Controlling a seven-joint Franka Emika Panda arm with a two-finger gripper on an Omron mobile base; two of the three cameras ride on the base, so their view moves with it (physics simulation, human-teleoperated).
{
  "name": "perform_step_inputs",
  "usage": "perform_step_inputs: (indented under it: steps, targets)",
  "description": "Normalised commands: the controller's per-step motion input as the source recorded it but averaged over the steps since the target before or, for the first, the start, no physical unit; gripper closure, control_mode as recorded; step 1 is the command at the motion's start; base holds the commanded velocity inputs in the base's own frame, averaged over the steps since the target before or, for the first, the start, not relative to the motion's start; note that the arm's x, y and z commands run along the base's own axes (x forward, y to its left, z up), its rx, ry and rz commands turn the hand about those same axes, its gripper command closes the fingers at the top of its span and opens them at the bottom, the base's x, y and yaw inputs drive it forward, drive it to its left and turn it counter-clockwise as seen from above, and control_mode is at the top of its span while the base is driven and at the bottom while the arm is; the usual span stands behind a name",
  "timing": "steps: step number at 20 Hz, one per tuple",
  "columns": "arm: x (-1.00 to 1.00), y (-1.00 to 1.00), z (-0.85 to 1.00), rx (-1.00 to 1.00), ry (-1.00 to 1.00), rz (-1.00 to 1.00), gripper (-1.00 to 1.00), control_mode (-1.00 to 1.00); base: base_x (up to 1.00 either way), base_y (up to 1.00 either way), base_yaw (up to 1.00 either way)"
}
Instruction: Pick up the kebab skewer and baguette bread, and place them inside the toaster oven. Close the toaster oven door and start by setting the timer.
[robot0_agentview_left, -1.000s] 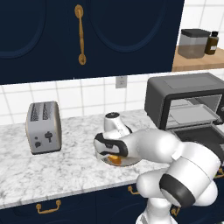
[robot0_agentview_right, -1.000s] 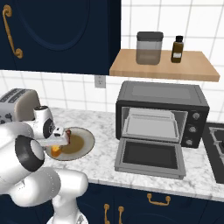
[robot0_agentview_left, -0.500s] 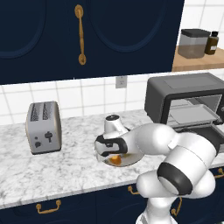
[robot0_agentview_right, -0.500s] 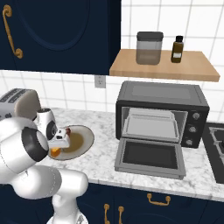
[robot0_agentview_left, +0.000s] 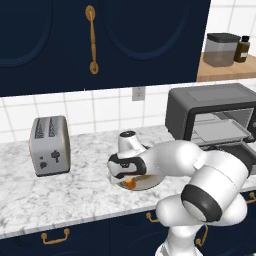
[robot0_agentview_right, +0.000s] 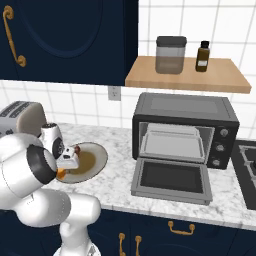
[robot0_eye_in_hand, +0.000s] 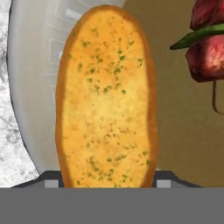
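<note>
The gripper (robot0_agentview_right: 66, 162) is hovering low over the plate (robot0_agentview_right: 97, 155), jaws flanking the baguette bread (robot0_eye_in_hand: 106, 100); whether they're gripping it, I cannot tell.

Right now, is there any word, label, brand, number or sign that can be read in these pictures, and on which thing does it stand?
No readable text anywhere.
Silver two-slot toaster: small dark front marks, no legible characters.
Dark grey toaster oven: plain knobs, no readable markings.
Brown bottle on the wooden shelf: pale label, too small to read.
</note>
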Motion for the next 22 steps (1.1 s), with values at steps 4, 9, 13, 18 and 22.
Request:
perform_step_inputs:
  steps: [4, 9, 13, 18, 22]
  targets:
    - [-0.22, -0.23, 0.41, 0.05, 0.00, 0.00, 1.00, -1.00, 0.00, 0.00, 0.00]
    - [-0.40, -0.54, 0.95, 0.09, -0.06, 0.00, 1.00, -1.00, 0.00, 0.00, 0.00]
    - [-0.26, -0.93, 1.00, 0.05, -0.08, 0.00, 1.00, -1.00, 0.00, 0.00, 0.00]
    - [-0.20, -1.00, 0.83, 0.00, -0.14, 0.00, 1.00, -1.00, 0.00, 0.00, 0.00]
    - [0.00, -1.00, 0.59, 0.00, -0.08, -0.02, 1.00, -1.00, 0.00, 0.00, 0.00]
